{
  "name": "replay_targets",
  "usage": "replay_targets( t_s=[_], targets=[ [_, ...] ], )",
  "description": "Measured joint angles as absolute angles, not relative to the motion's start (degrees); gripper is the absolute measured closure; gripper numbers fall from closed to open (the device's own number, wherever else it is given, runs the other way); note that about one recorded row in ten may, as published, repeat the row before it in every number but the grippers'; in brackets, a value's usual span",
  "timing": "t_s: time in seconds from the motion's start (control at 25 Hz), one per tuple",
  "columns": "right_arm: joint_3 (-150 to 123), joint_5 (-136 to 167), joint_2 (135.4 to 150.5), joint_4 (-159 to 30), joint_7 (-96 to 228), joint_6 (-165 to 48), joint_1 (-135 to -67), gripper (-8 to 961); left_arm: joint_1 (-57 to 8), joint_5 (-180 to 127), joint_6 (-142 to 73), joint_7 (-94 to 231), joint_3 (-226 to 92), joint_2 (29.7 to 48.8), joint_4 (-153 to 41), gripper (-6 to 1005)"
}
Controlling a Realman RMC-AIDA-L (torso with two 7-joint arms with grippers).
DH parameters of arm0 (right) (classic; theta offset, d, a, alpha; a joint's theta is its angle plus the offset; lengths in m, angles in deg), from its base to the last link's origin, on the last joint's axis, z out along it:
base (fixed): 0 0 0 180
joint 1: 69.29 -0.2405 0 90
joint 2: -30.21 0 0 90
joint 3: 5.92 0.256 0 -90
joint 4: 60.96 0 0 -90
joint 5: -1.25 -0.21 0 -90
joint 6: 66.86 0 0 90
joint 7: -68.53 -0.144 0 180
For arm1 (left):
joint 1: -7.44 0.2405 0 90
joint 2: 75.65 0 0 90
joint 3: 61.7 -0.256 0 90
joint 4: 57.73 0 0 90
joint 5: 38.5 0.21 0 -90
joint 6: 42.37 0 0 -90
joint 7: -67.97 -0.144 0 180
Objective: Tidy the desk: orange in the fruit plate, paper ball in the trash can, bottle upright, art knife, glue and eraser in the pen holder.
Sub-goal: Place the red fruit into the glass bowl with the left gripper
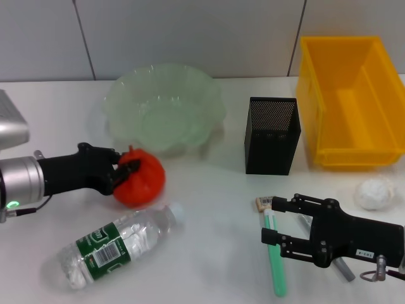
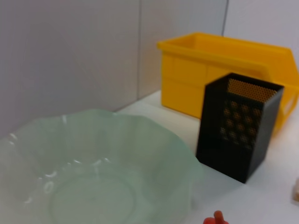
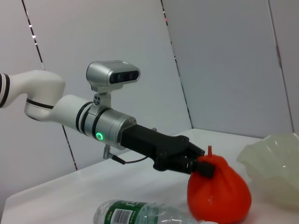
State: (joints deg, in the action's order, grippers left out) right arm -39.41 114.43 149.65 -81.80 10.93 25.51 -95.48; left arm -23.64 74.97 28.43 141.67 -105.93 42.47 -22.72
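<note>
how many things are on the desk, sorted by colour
green: 3 - fruit plate, bottle label, green stick
orange: 1 - orange, held by the left hand
yellow: 1 - trash can
black: 1 - pen holder
white: 1 - paper ball
beige: 1 - eraser, by the right hand
grey: 1 - grey stick, under the right hand
total: 9

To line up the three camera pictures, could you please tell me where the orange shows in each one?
Head view: the orange sits on the table in front of the fruit plate, with the left claw closed on its top.
Left wrist view: only the orange's nub shows at the picture's edge, beside the fruit plate.
Right wrist view: the orange, held by the left claw.
Shared landmark: the fruit plate.
</note>
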Motion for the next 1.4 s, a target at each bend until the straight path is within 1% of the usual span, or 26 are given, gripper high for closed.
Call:
replay_targets(
  t_s=[0.2, 0.28, 0.32, 0.44, 0.48, 0.6, 0.64, 0.68, 0.72, 0.76, 0.88, 0.96, 1.0, 1.04, 1.12, 1.16, 1.2, 1.24, 1.4],
  targets=[
    [-39.5, 114.4, 149.6, -81.8, 11.0, 25.8, -95.6, 257, -22.7, 74.1, 32.0, 141.5, -103.3, 41.41, -21.9, 861],
    [-39.5, 114.4, 149.59, -81.8, 11.0, 25.8, -95.6, 257, -22.7, 74.1, 32.0, 141.5, -103.3, 41.41, -21.9, 874],
    [-39.5, 114.4, 149.58, -81.8, 11.0, 25.8, -95.6, 257, -22.2, 72.8, 35.6, 141.6, -101.1, 40.65, -21.4, 881],
    [-39.5, 114.4, 149.56, -81.8, 11.0, 25.9, -95.7, 257, -21.9, 70.7, 40.6, 142.0, -98.2, 39.8, -20.8, 901],
    [-39.5, 114.4, 149.57, -81.8, 11.0, 25.9, -95.7, 257, -21.9, 68.6, 44.8, 142.0, -96.5, 39.21, -20.7, 908],
    [-39.5, 114.4, 149.56, -81.7, 11.0, 25.9, -95.7, 257, -21.9, 65.5, 47.8, 141.4, -95.6, 39.01, -20.9, 927],
    [-39.5, 114.4, 149.56, -81.7, 11.0, 26.0, -95.7, 257, -22.0, 63.4, 48.9, 140.8, -95.3, 39.09, -21.1, 934],
    [-39.5, 114.4, 149.57, -81.7, 11.0, 26.0, -95.7, 258, -22.2, 60.9, 49.2, 139.8, -95.3, 39.72, -21.2, 934],
    [-39.5, 114.5, 149.58, -81.7, 11.0, 26.0, -95.7, 258, -22.8, 59.8, 48.6, 138.7, -95.4, 40.67, -21.2, 934],
    [-39.6, 114.5, 149.59, -81.6, 11.0, 26.0, -95.7, 258, -23.9, 58.9, 46.7, 137.0, -95.5, 42.05, -21.4, 934],
    [-39.6, 114.5, 149.61, -81.6, 11.0, 26.1, -95.7, 258, -26.8, 58.1, 41.6, 134.7, -96.0, 43.09, -24.6, 934],
    [-39.6, 114.5, 149.62, -81.6, 11.0, 26.1, -95.7, 258, -27.9, 57.7, 39.6, 134.2, -96.1, 43.09, -26.4, 934],
    [-39.6, 114.5, 149.62, -81.6, 11.0, 26.1, -95.7, 258, -29.4, 57.2, 36.9, 133.6, -96.2, 43.07, -29.0, 933],
    [-39.6, 114.5, 149.62, -81.6, 11.1, 26.1, -95.8, 258, -32.3, 56.2, 30.8, 132.0, -96.2, 43.09, -33.3, 933],
    [-39.6, 114.5, 149.63, -81.1, 11.9, 26.2, -95.9, 257, -33.2, 56.0, 28.6, 131.3, -96.2, 43.15, -34.4, 933],
    [-39.6, 114.5, 149.6, -80.6, 12.4, 26.2, -96.0, 257, -35.2, 56.0, 24.9, 129.6, -96.3, 43.27, -36.3, 933],
    [-39.6, 114.5, 149.59, -80.3, 12.7, 26.2, -96.1, 257, -35.2, 56.0, 24.9, 129.6, -96.3, 43.27, -36.3, 933],
    [-39.6, 114.5, 149.57, -80.1, 12.9, 26.2, -96.2, 257, -37.3, 56.2, 21.2, 127.9, -96.6, 43.35, -38.6, 933],
    [-39.6, 114.5, 149.56, -80.0, 13.1, 26.3, -96.4, 257, -39.0, 56.3, 16.8, 127.4, -98.2, 43.44, -40.1, 935]
  ],
)
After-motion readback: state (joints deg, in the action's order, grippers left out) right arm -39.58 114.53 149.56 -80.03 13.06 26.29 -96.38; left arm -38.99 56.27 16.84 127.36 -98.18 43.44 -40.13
